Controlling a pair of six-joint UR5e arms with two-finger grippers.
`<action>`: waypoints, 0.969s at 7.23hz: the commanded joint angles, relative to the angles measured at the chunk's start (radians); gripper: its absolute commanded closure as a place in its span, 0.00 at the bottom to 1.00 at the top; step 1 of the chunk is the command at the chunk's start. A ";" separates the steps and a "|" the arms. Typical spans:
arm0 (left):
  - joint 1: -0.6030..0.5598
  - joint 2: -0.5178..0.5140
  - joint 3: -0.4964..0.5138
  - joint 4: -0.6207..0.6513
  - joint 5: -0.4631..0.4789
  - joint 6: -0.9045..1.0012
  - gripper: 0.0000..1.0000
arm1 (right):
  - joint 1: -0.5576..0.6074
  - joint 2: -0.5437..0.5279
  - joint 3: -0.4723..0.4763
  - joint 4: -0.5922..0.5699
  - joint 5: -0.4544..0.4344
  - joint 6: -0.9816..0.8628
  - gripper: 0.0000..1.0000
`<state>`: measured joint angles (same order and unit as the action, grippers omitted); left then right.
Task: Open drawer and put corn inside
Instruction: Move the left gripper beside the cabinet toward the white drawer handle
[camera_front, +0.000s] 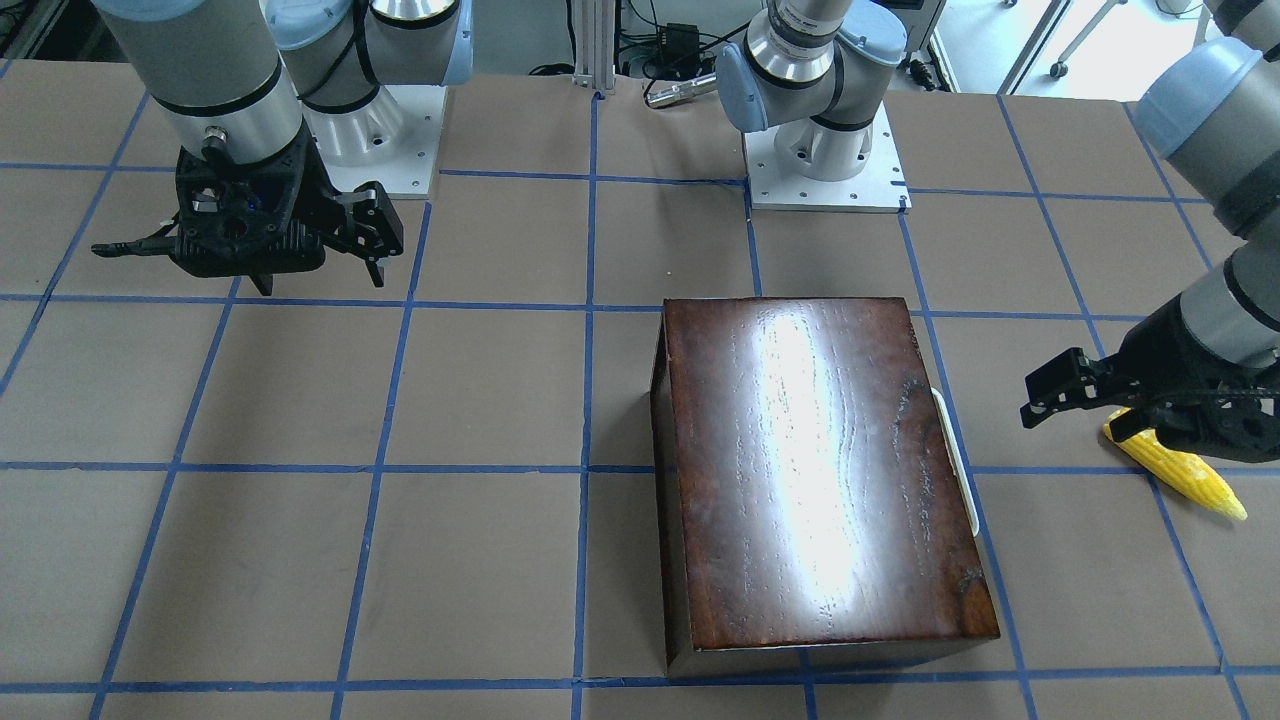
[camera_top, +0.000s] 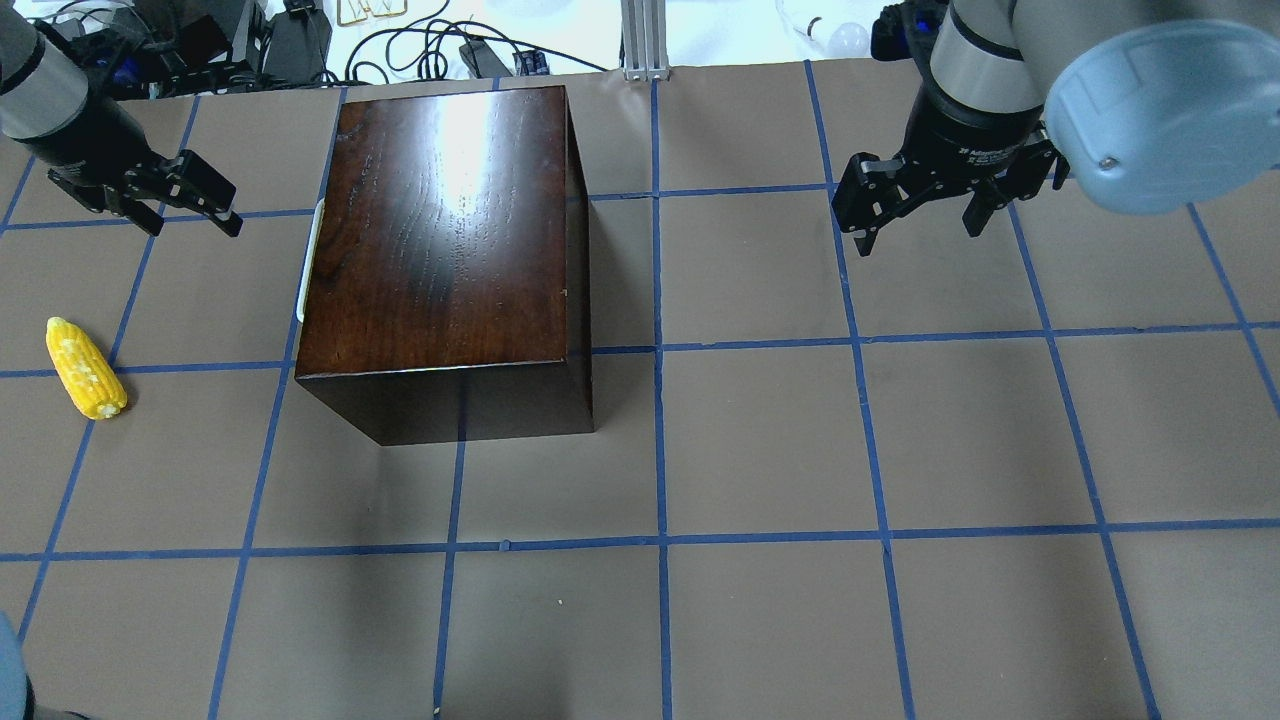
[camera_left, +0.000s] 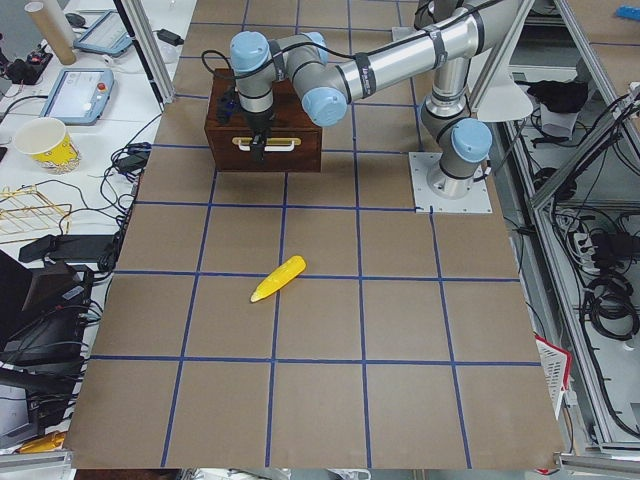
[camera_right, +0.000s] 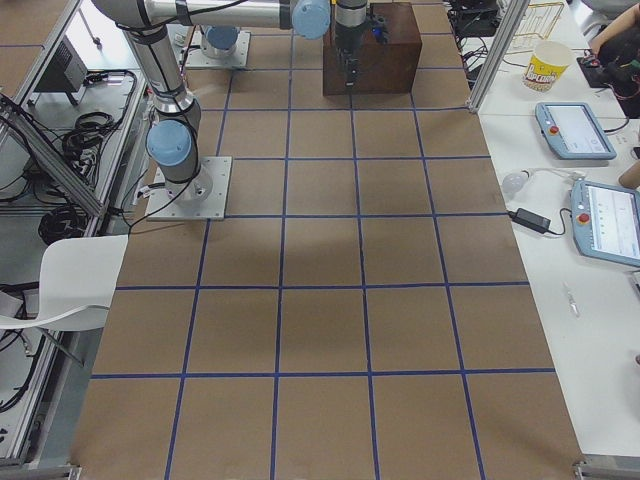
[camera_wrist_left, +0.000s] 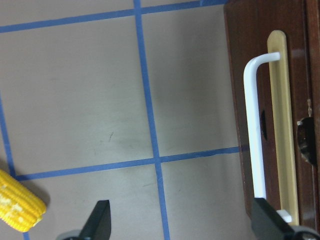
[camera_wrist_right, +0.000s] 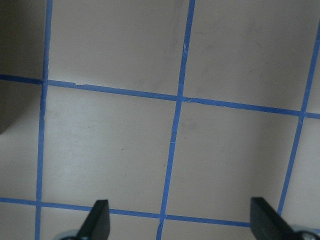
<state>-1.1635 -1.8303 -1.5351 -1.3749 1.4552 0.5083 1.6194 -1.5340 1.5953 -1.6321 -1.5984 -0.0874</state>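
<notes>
The dark wooden box (camera_top: 440, 230) stands on the table with its drawer shut. The drawer's slim white handle (camera_top: 311, 258) faces the robot's left and shows in the left wrist view (camera_wrist_left: 252, 125) and the front view (camera_front: 958, 460). The yellow corn (camera_top: 85, 368) lies on the table left of the box, apart from it; it also shows in the front view (camera_front: 1185, 475) and the left wrist view (camera_wrist_left: 17, 205). My left gripper (camera_top: 190, 215) is open and empty, hovering between corn and handle. My right gripper (camera_top: 920, 232) is open and empty, above bare table right of the box.
The table (camera_top: 760, 450) is brown paper with a blue tape grid. The two arm bases (camera_front: 825, 160) stand at the robot's edge. Cables and devices (camera_top: 300, 40) lie beyond the far edge. A paper cup (camera_left: 45, 145) and tablets sit on side benches.
</notes>
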 joint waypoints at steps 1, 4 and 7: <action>0.042 -0.036 -0.002 0.002 -0.107 -0.019 0.00 | 0.002 0.000 0.000 0.000 0.000 0.000 0.00; 0.039 -0.056 -0.046 0.005 -0.122 -0.042 0.00 | 0.002 0.000 0.000 0.000 0.000 0.000 0.00; 0.018 -0.066 -0.050 0.005 -0.145 -0.040 0.00 | 0.002 0.000 0.002 0.000 0.000 0.000 0.00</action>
<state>-1.1335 -1.8926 -1.5833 -1.3699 1.3254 0.4675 1.6206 -1.5340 1.5956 -1.6321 -1.5984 -0.0874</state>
